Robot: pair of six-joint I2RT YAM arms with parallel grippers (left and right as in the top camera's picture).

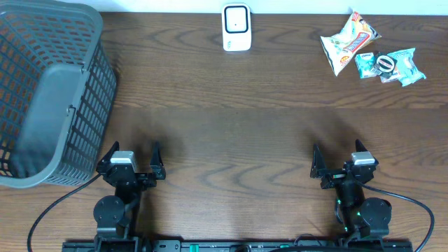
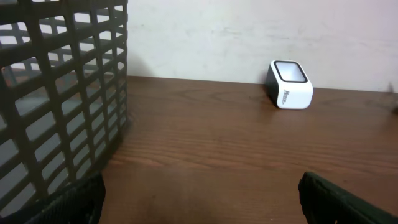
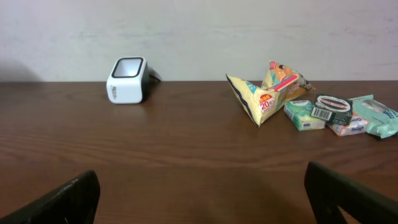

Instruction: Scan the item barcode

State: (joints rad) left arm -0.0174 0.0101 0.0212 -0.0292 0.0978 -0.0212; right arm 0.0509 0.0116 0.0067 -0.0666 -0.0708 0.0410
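1. Table (image 1: 245, 133): a dark wood-grain top that carries everything. Only the overhead view takes in all of it.
2. Basket (image 1: 98, 105): grey mesh, filling the table's far-left corner and running down the left edge. The overhead view looks into it. The left wrist view meets only its lattice wall (image 2: 62, 93), and the right wrist view misses it.
3. Left gripper (image 1: 134, 149): near the front edge, left of middle, jaws spread wide with nothing between them.
4. Right gripper (image 1: 337, 150): near the front edge, right of middle, equally wide and empty-handed.
5. Scanner (image 1: 236, 28): a white block with a dark window at the middle of the far edge. It is seen in all three views.
6. Snack packet (image 1: 348, 42): yellow and orange, crumpled, in the far-right corner, well apart from both grippers. The right wrist view shows its printed front (image 3: 264, 96); the left wrist view leaves it out.
7. Teal packets (image 1: 392, 65): a small cluster just beside the snack packet, towards the right edge.
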